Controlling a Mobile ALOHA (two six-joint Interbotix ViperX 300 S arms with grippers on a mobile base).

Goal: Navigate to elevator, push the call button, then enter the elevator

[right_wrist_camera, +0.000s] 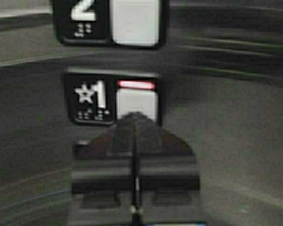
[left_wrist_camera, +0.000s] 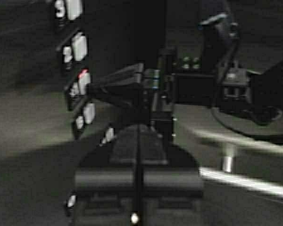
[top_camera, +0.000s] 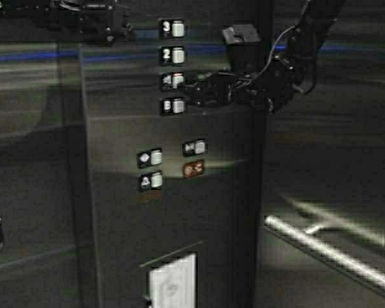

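Right jaws pinched shut into one blunt tip, I'm pressing the square white star-1 floor button [right_wrist_camera: 137, 104] on the dark brushed-steel panel [top_camera: 115, 218] inside the elevator [top_camera: 333, 154], red bar lit, while my left jaws, shut too, wait up high; hall call button out of sight.

The right gripper [top_camera: 191, 92] covers part of the star-1 button [top_camera: 177, 80], so contact can't be confirmed. The left gripper [top_camera: 119, 29] is cut off by the top edge. The white placard [top_camera: 173, 282] print is too small to read, and the handrail [top_camera: 327, 251] runs off-frame.
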